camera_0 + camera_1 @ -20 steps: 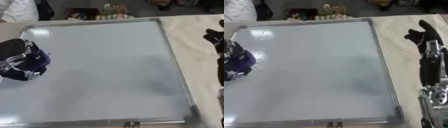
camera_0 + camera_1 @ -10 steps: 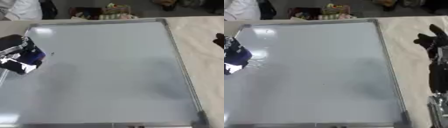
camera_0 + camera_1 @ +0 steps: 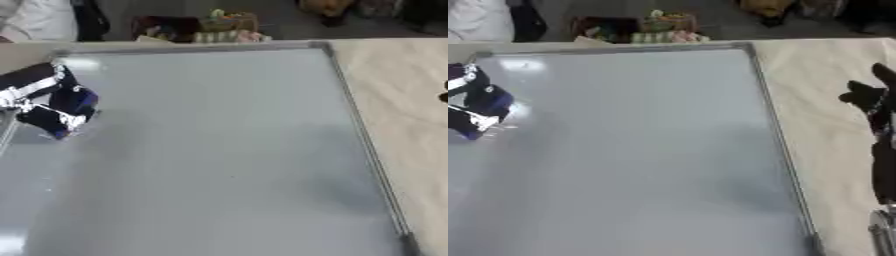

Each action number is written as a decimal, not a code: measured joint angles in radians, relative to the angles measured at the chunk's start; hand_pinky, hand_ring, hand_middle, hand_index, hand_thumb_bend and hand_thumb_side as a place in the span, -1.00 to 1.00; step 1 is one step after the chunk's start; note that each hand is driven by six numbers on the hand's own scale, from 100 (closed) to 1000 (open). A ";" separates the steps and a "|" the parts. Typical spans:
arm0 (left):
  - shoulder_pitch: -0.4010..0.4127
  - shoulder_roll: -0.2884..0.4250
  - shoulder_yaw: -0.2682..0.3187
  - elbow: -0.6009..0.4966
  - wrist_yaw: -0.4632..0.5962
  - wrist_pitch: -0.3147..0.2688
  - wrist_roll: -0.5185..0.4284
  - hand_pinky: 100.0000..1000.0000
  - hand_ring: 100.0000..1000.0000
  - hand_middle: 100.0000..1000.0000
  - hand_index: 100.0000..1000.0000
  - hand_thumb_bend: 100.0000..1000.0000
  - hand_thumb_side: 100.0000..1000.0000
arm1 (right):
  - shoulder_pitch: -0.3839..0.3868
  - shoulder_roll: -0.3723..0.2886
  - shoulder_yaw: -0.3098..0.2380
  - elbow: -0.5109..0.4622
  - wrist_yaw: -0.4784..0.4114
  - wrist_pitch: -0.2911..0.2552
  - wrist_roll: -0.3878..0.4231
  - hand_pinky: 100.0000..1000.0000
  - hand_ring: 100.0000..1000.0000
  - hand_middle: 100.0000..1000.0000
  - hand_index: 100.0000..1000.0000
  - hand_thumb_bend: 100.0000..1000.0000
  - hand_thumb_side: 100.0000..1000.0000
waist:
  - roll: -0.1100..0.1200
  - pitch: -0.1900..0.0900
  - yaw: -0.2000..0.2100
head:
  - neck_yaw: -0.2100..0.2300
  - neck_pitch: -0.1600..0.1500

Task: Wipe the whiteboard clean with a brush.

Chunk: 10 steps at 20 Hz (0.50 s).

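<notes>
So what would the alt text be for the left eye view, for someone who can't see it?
A robot hand at the left edge holds a dark blue brush against a large, mostly clean whiteboard lying flat on a beige table. A dark bit of the other robot hand shows at the right edge, and blurred clutter lies beyond the board's far side.

Board: flat on the table, filling its left and middle.
Left hand: over the board's far left edge, with the brush.
Right hand: above the table, right of the board.
</notes>
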 measured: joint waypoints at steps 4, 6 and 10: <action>-0.010 -0.010 0.014 0.030 -0.049 0.030 0.022 -0.51 -0.34 -0.82 -0.57 -1.00 -0.82 | -0.008 0.000 0.001 0.000 0.000 -0.006 0.001 0.73 0.70 0.07 0.84 -0.85 1.00 | -0.006 0.002 -0.016 | 0.015 0.002; -0.010 -0.013 0.020 0.043 -0.075 0.046 0.033 -0.51 -0.34 -0.82 -0.57 -1.00 -0.82 | -0.011 0.000 0.001 0.000 -0.001 -0.010 0.000 0.73 0.69 0.08 0.84 -0.86 1.00 | -0.008 0.002 -0.023 | 0.027 0.008; -0.011 -0.018 0.036 0.068 -0.115 0.080 0.048 -0.50 -0.33 -0.80 -0.56 -1.00 -0.82 | -0.017 0.000 0.001 0.000 -0.004 -0.022 -0.005 0.73 0.69 0.08 0.83 -0.87 1.00 | -0.010 0.002 -0.035 | 0.056 0.020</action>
